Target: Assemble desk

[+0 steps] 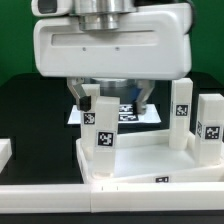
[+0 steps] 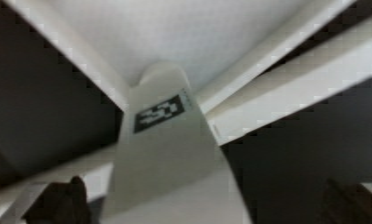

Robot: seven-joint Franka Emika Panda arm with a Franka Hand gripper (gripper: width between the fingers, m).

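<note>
Gripper point(image 1: 110, 100) at frame center, fingers spread wide, gripping nothing; in wrist view leg point(image 2: 165, 150) stands free between fingertips point(image 2: 58, 203). Tabletop point(image 1: 150, 165) lower center, 4 upright legs in it: 2 under gripper point(image 1: 101, 130), 2 at right point(image 1: 181, 115). Marker board point(image 1: 125, 113) behind, partly blocked. Black table point(image 1: 35, 115), green wall upper left.

The white tray-like tabletop point(image 1: 150, 165) lies flat, its raised rim showing along the near edge. Four white square legs, each with a black-and-white tag, stand upright on it: two point(image 1: 100, 135) at the corners toward the exterior view's left, two point(image 1: 181, 115) point(image 1: 209, 130) toward its right. The wrist view shows one tagged leg point(image 2: 165, 150) close up.
</note>
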